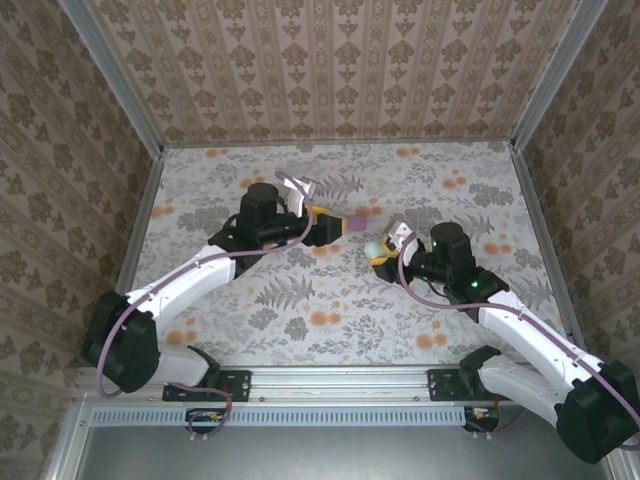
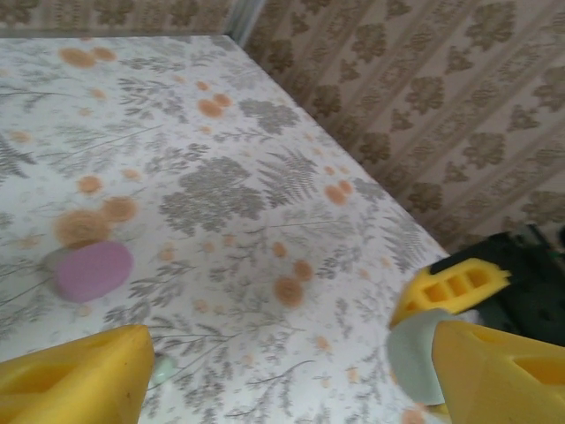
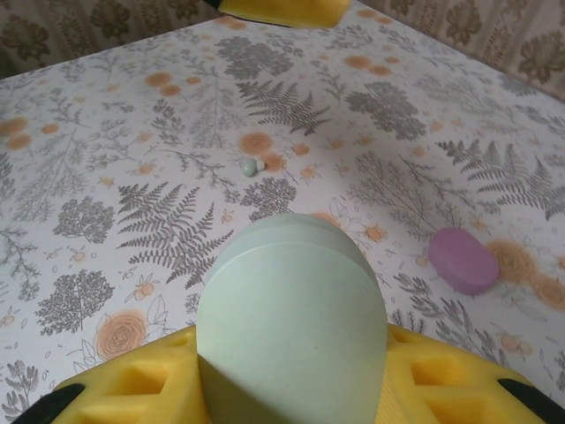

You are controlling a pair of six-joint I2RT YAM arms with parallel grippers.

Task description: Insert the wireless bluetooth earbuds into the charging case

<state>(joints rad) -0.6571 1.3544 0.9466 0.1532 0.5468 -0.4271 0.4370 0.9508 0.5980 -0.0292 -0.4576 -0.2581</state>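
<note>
The pink pebble-shaped charging case (image 1: 357,222) (image 2: 93,270) (image 3: 463,259) lies shut on the table. A small pale green earbud (image 3: 250,165) (image 2: 163,367) rests on the cloth beside my left gripper's near finger. My left gripper (image 1: 336,226) (image 2: 291,384) hovers high just left of the pink case, open, with nothing between its fingers. My right gripper (image 1: 381,252) (image 3: 291,393) is shut on a pale green rounded case (image 3: 291,309) (image 1: 373,247) (image 2: 413,358), held well above the table close to the left gripper's tip.
The floral-patterned tabletop (image 1: 330,300) is walled on three sides by patterned panels (image 1: 330,60). The two grippers stand close together at the table's middle, with the pink case between them and the back wall.
</note>
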